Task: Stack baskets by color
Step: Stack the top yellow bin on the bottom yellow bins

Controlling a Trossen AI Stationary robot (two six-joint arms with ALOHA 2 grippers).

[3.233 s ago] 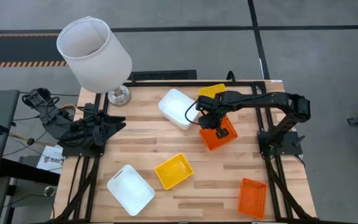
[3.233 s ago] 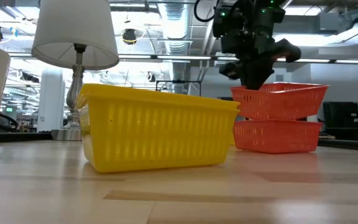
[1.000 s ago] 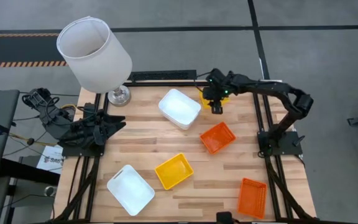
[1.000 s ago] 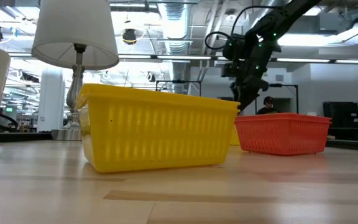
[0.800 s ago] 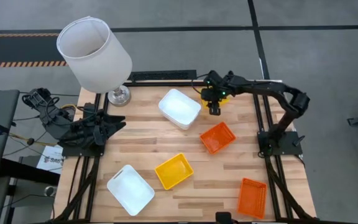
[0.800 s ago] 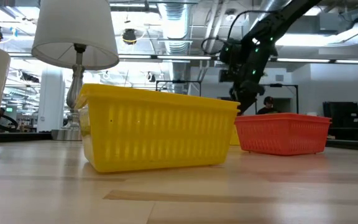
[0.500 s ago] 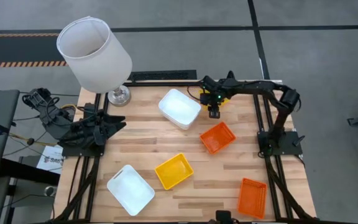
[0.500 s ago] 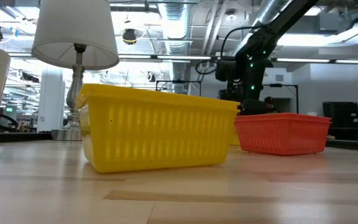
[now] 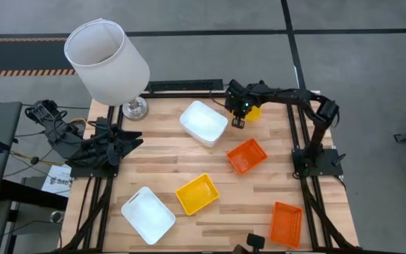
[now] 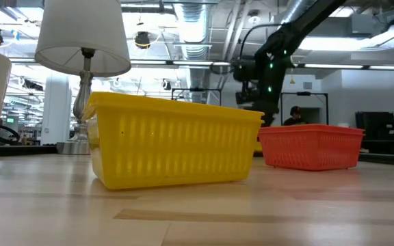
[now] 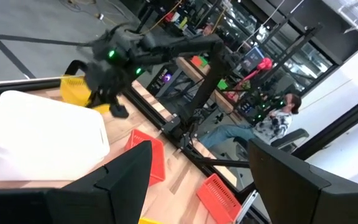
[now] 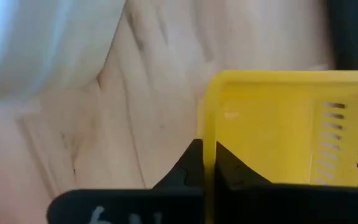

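A yellow basket [image 9: 254, 111] sits at the table's far edge, mostly under my right arm. My right gripper [image 12: 209, 165] points down at the basket's left side and is shut on its wall. A white basket [image 9: 204, 123] lies just left of it. Nearer lie an orange basket [image 9: 247, 155], a yellow one [image 9: 197, 194], a white one [image 9: 147, 214] and another orange one [image 9: 286, 224]. My left gripper [image 9: 129, 141] waits open at the table's left edge. My right gripper pinches the yellow basket's left side wall at its rim [image 12: 209, 134], near a corner. One finger [image 12: 188, 171] is outside and one [image 12: 232, 173] inside. The fingers come steeply from above. Whether the basket stands on the table or is lifted, I cannot tell.
A lamp with a large white shade [image 9: 106, 60] stands at the far left corner. In the low view the near yellow basket [image 10: 173, 140] and the orange basket [image 10: 310, 145] stand in front of my right gripper [image 10: 265, 102]. Bare wood lies between the baskets.
My right gripper has sunk beside the far yellow basket, shifted toward the table's far edge and rolled about its own axis. The baskets lie where they were.
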